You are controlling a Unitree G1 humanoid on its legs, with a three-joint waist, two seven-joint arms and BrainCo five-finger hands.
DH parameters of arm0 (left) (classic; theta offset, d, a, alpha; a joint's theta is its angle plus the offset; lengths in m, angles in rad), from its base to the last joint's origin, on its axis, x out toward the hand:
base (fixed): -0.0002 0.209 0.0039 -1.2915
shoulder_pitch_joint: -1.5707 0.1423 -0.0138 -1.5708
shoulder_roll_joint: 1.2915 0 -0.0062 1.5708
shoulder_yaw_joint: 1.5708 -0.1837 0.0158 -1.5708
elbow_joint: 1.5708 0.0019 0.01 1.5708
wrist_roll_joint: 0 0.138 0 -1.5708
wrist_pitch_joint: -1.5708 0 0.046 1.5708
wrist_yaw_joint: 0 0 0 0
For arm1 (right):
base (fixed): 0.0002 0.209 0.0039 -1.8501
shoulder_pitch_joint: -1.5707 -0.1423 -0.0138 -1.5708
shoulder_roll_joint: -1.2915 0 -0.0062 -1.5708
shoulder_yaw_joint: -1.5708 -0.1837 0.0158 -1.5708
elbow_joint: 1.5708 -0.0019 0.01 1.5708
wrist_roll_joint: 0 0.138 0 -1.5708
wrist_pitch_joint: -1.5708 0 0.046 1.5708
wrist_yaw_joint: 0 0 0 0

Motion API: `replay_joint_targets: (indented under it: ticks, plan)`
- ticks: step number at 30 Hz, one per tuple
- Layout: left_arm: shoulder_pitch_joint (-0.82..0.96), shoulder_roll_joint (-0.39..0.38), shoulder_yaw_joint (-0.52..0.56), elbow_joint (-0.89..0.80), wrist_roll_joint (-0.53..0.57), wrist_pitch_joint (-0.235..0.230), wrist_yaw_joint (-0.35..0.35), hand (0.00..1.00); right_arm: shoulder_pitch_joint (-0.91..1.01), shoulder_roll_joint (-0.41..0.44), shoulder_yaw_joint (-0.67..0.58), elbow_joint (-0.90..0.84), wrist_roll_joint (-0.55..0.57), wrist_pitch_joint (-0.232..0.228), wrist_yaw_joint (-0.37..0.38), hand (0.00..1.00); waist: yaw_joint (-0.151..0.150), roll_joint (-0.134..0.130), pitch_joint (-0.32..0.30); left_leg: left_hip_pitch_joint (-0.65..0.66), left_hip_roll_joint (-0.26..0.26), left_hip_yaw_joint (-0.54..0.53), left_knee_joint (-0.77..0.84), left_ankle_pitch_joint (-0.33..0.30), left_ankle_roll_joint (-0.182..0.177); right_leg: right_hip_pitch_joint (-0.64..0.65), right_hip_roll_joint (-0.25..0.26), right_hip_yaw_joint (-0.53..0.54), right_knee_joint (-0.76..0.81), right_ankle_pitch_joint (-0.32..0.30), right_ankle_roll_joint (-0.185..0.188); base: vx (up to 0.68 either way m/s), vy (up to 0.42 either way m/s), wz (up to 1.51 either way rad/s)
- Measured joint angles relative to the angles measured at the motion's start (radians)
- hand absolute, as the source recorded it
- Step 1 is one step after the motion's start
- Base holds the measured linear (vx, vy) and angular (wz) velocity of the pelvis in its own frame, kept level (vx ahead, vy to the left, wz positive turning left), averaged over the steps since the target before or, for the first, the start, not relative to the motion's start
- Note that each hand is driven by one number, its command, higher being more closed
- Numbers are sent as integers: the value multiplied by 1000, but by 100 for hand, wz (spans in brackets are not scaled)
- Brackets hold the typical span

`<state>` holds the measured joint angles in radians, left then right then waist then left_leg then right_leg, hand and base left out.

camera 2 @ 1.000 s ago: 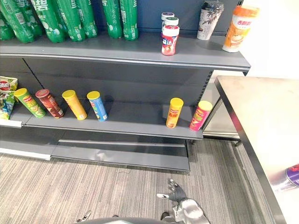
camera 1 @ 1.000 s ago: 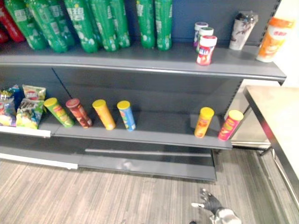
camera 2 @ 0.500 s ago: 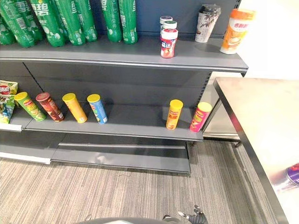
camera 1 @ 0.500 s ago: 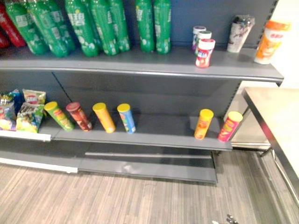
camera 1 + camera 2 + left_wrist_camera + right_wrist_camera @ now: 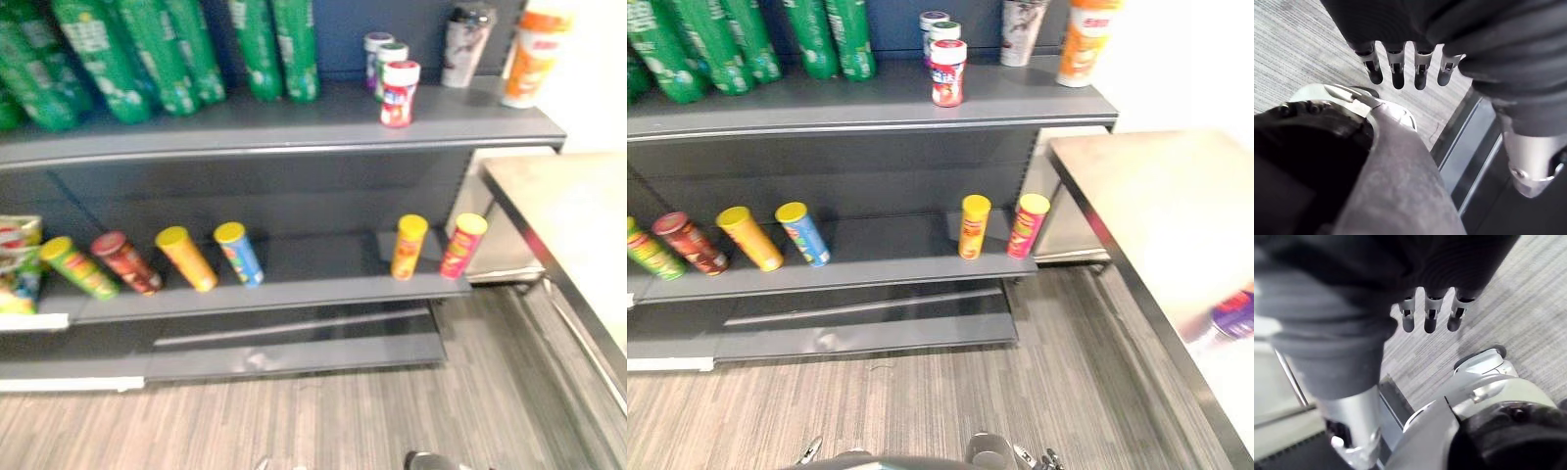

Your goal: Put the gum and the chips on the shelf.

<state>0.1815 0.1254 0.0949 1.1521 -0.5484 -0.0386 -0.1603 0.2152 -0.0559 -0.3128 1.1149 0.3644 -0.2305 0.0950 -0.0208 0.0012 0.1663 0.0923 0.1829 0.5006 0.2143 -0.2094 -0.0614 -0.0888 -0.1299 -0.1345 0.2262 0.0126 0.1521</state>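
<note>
Three small gum bottles [image 5: 397, 88] stand on the upper shelf [image 5: 294, 127], the red-and-white one in front. Several chip cans lean on the lower shelf [image 5: 294, 289]: a yellow can [image 5: 409, 247] and a pink-red can [image 5: 462, 245] at its right end, and green, brown, yellow and blue cans [image 5: 238, 254] further left. My left hand [image 5: 1396, 73] hangs over the striped floor with straight fingers and holds nothing. My right hand [image 5: 1430, 316] hangs the same way, open and holding nothing.
Green bottles [image 5: 157, 49] fill the upper shelf's left part; a patterned cup [image 5: 465, 44] and an orange cup [image 5: 529, 54] stand at its right end. Snack bags [image 5: 15, 264] lie at the lower shelf's far left. A steel table [image 5: 1146, 206] at the right carries a purple object [image 5: 1236, 313].
The camera has swung, so the shelves sit further left in the picture. My right hand, seen low over the floor a second ago, has dropped out at the bottom edge.
</note>
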Motion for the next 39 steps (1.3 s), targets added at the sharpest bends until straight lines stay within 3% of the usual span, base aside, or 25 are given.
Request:
replay_joint_targets:
  ticks: [2,4,8,9,10,13,17,26,30,31,32,34,35,39]
  plan:
    - [-9,6,23,-8,0,5,3,0,-4,9,-1,-12,8,-1,5,0,-1,-7,16,11,19,99,0,-6,13,-28,-26,-123,27,-3,-58,-170,141,-148]
    - [-22,20,26,-11,0,7,29,0,-5,16,-1,0,7,1,18,0,0,-17,30,23,59,218,1,-1,11,-44,-99,-328,198,-60,-132,-110,123,-146]
    - [-19,31,20,-9,-41,20,60,0,-16,13,-4,1,-12,0,17,0,0,-26,32,42,94,383,13,10,-2,43,-196,-499,266,-36,-149,7,-23,-147]
    - [-27,30,20,-8,-61,21,70,0,-33,13,2,1,-13,1,18,0,2,-29,46,46,103,425,33,15,-6,58,-164,-523,185,-41,-138,23,-151,-128]
    - [-32,24,20,-4,-71,21,78,0,-54,7,9,-1,-13,-6,19,0,2,-13,58,50,107,441,13,35,-8,74,-121,-544,90,-33,-141,-59,-173,-131]
    - [-33,14,15,1,-76,20,85,0,-65,4,27,1,-14,-20,11,0,-3,-15,60,55,94,462,-35,63,-42,113,-46,-517,-122,-24,-122,-109,-217,-68]
    - [-30,18,8,0,-72,19,83,0,-67,-3,47,0,-13,-24,-15,0,-2,-20,62,69,86,472,-55,92,-51,130,-22,-507,-176,-19,-112,-136,-70,-14]
    - [-29,27,8,0,-57,16,68,0,-64,1,34,-1,-13,-36,-23,0,-7,-30,56,62,69,460,-69,109,-36,88,-59,-496,-100,-48,-115,-145,31,2]
    - [-29,29,10,2,-77,16,63,0,-60,8,20,-1,-12,-36,-23,0,-33,-22,58,47,130,478,48,50,-57,41,-86,-481,31,-129,-128,-54,-11,-14]
    - [-28,31,21,3,-81,14,61,0,-57,7,25,-1,-11,-36,-25,0,-33,-21,59,40,152,445,134,55,-48,31,-92,-454,57,-151,-128,1,-68,-53]
    - [-24,29,34,-4,-112,-4,50,0,-55,6,32,-7,-11,-36,-29,0,-29,-23,58,-4,185,319,249,80,-12,12,-92,-409,84,-166,-135,-1,-96,-70]
    - [-15,8,41,-38,-158,-26,44,0,-57,-1,47,-50,-13,-36,-44,0,-18,-28,60,-81,178,132,356,97,22,-26,-84,-312,105,-174,-139,-14,-97,-127]
    - [-19,-9,39,-40,-157,-31,45,0,-64,-8,55,-65,-14,-35,-50,0,-9,-9,55,-92,140,23,314,77,-1,-44,-70,-250,98,-173,-137,12,-26,-147]
    - [-27,-37,41,-58,-158,-57,42,0,-61,-15,89,-84,-15,-20,-68,0,-1,-3,56,-115,81,-124,194,70,-12,-48,-25,-144,55,-169,-130,12,16,-106]
